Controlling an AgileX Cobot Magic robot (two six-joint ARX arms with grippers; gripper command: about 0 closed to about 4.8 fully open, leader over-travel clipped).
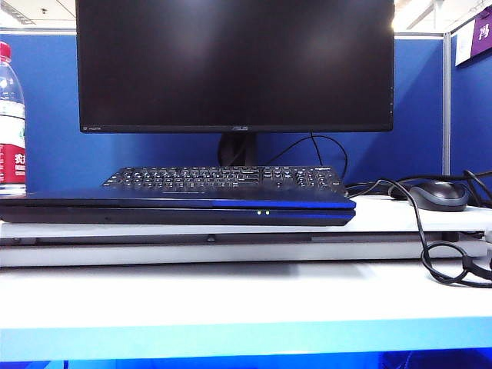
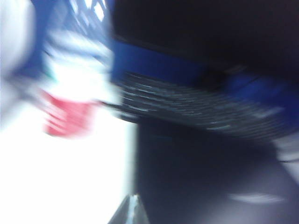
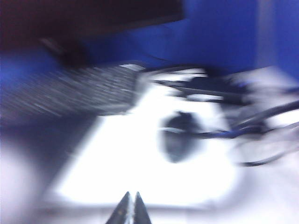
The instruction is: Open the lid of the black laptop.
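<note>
The black laptop lies flat on the white desk, its lid down against the base, two small lights glowing on its front edge. Neither gripper shows in the exterior view. In the blurred left wrist view my left gripper is shut with nothing in it, its tips above the laptop's near left corner. The blurred right wrist view has my right gripper shut and empty over white desk, with the laptop's right end off to one side.
A black keyboard sits right behind the laptop, under a large ASUS monitor. A water bottle stands at the far left. A dark mouse and looping cables lie at the right.
</note>
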